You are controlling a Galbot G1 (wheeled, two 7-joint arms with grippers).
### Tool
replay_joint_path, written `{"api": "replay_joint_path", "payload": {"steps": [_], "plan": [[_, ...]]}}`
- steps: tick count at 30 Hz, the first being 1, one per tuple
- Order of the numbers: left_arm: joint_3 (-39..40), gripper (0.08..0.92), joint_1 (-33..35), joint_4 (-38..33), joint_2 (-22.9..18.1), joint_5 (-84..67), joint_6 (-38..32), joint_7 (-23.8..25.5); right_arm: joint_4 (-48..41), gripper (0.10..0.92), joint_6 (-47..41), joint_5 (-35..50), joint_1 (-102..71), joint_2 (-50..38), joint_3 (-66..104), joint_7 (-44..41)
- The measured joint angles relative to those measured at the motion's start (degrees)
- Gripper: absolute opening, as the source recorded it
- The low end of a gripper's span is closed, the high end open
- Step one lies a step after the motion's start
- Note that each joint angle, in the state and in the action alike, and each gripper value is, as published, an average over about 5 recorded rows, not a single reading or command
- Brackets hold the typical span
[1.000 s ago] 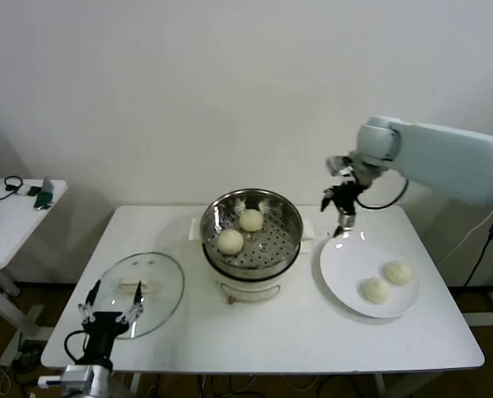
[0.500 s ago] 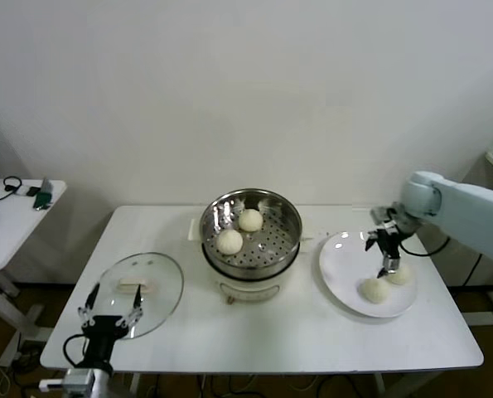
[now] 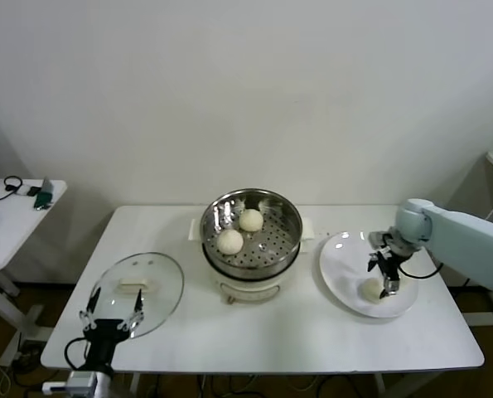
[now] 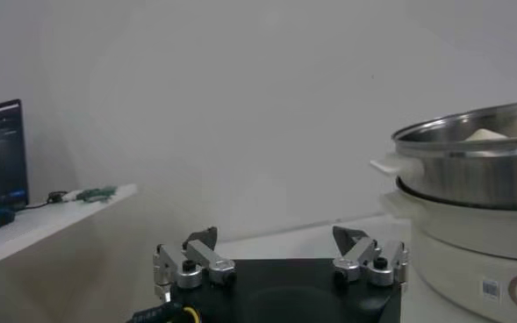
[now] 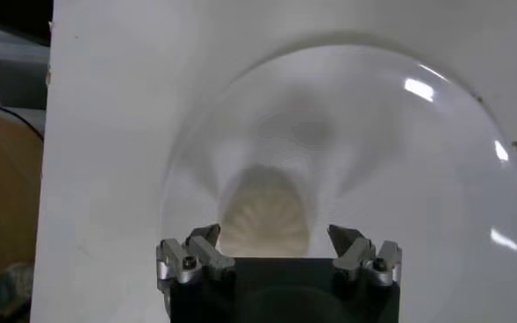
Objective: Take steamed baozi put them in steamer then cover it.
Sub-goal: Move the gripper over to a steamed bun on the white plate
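head view first: we see the steamer (image 3: 251,232) at the middle of the white counter (image 3: 271,332), sitting on its white cooker base (image 3: 248,290), with two steamed baozi inside, one (image 3: 230,240) toward the front left and one (image 3: 251,220) just behind it. the cover (image 3: 138,292) lies flat on the counter to the left of the steamer. the white plate (image 3: 343,274) sits to the right, and one bun (image 3: 372,288) shows on it. the right end effector (image 3: 387,278) is down over the plate just beside that bun, fingers spread. the left end effector (image 3: 112,313) waits at the front edge by the cover, open and empty.

left wrist view: we see the left end effector (image 4: 280,254) open with nothing between its fingers, steamer (image 4: 477,167) off to one side.

right wrist view: we see the right end effector (image 5: 276,250) open over the plate (image 5: 434,158), a bun (image 5: 265,219) between its fingers, not clamped.
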Motion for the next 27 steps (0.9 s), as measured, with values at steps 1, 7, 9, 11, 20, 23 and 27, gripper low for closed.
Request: {"api": "replay_joint_path", "payload": {"steps": [1, 7, 9, 11, 20, 23, 27], "plan": [[-0.01, 0.823, -0.01, 0.04, 0.00, 0.02, 0.00, 0.00, -0.13, 0.823, 0.04, -0.17, -0.19, 0.04, 0.05, 0.00], [-0.16, 0.823, 0.08, 0.18, 0.00, 0.07, -0.06, -0.02, -1.03, 0.823, 0.40, -0.96, -1.26, 0.23, 0.30, -0.01], [-0.17, 0.823, 0.12, 0.21, 0.00, 0.08, -0.07, -0.02, -1.33, 0.820, 0.54, -1.13, -1.60, 0.41, 0.43, -0.02], [-0.16, 0.823, 0.12, 0.23, -0.01, 0.09, -0.09, -0.02, -1.67, 0.810, 0.69, -1.26, -1.87, 0.66, 0.56, -0.02], [-0.01, 0.823, 0.03, 0.26, -0.14, 0.19, -0.10, -0.04, -3.07, 0.745, 1.52, -1.55, -2.18, 1.67, 0.99, -0.19], [-0.10, 0.823, 0.03, 0.25, -0.14, 0.20, -0.10, -0.05, -3.24, 0.729, 1.77, -1.68, -2.22, 1.66, 0.99, -0.35], [-0.19, 0.823, 0.01, 0.24, -0.14, 0.20, -0.10, -0.08, -3.21, 0.714, 2.12, -1.71, -2.12, 1.55, 0.89, -0.48]]}}
